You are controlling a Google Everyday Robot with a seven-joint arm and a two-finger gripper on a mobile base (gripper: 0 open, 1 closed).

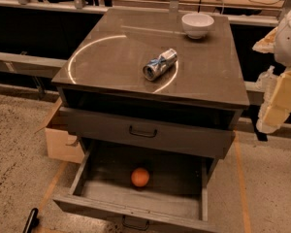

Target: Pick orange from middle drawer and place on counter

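We are noting orange [140, 177] lying in open drawer [177, 181]; bowl [198, 24], can [160, 64] sitting on glossy table [111, 67]; gripper [275, 106] hanging right of table, open.

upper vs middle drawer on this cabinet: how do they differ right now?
The upper drawer shows only its flat front panel; the middle drawer is pulled far out, floor and side walls exposed. The upper drawer's contents are hidden; the middle drawer holds the orange. Shared: grey, with a dark handle centred on the front. The tool shows at the right edge, away from both.
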